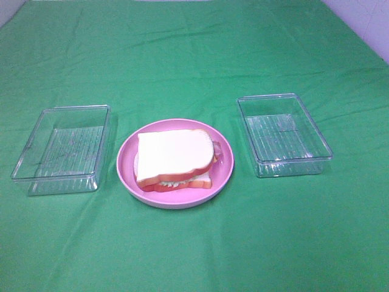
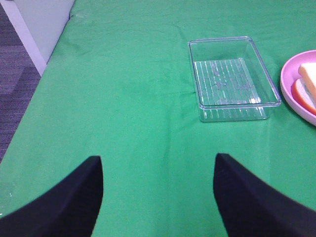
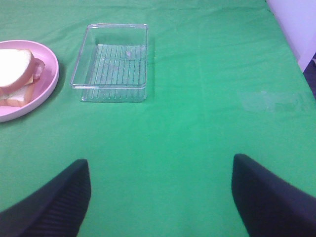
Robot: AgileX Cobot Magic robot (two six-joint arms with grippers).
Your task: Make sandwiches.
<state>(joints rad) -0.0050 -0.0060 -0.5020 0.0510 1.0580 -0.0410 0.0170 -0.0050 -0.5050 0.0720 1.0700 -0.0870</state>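
A stacked sandwich (image 1: 175, 159) of white bread with orange-brown crust, with pale green lettuce and pink meat showing at its edges, sits on a round pink plate (image 1: 129, 174) at the table's middle. It also shows in the left wrist view (image 2: 307, 85) and the right wrist view (image 3: 17, 74). Neither gripper is in the high view. My left gripper (image 2: 158, 190) is open and empty over bare cloth, well short of the left tray. My right gripper (image 3: 160, 192) is open and empty over bare cloth, well short of the right tray.
An empty clear plastic tray (image 1: 61, 149) lies left of the plate, also in the left wrist view (image 2: 229, 78). A second empty clear tray (image 1: 282, 134) lies right of the plate, also in the right wrist view (image 3: 112, 61). Green cloth (image 1: 194, 55) covers the table; its edges show in both wrist views.
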